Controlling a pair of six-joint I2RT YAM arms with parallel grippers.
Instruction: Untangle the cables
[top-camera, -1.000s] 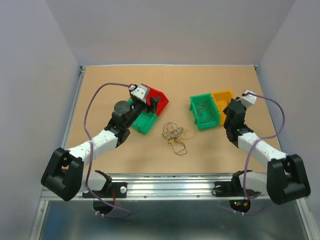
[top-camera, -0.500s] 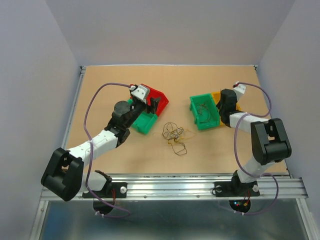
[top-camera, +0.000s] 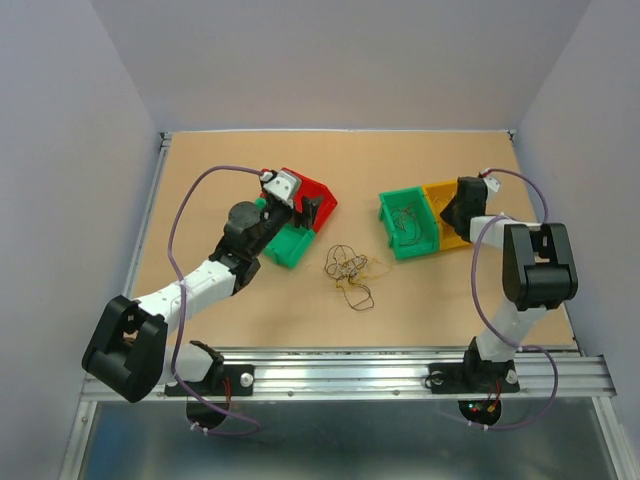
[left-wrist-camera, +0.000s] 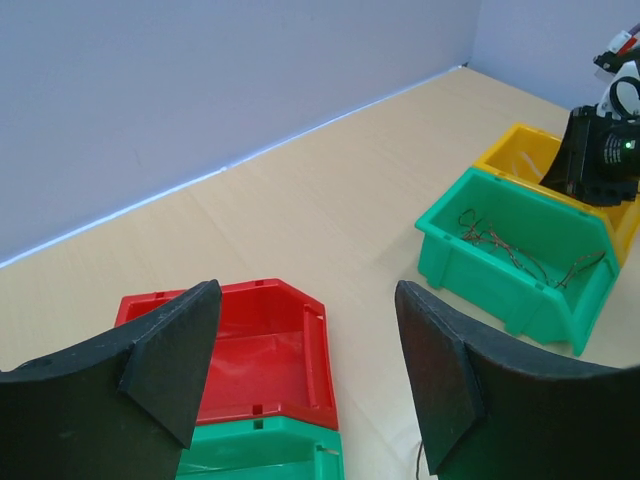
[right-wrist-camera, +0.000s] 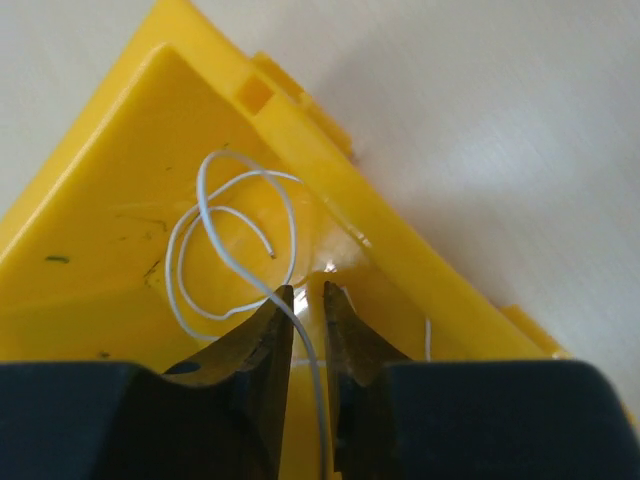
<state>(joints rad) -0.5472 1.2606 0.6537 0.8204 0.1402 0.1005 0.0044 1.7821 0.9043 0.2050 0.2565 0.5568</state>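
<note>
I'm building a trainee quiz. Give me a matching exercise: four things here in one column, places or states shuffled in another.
1 whitish cable
2 dark cables
3 cable tangle
4 left pincer

A on the table
B in the yellow bin
C jaws wide apart
D in the right green bin

Pairs: 1-B; 2-D; 3-A; 4-C

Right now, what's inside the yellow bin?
One whitish wire, coiled in loose loops on the floor of the yellow bin. Its tail runs down between the slightly parted fingers of the right gripper, which hide the near part of the floor.
</note>
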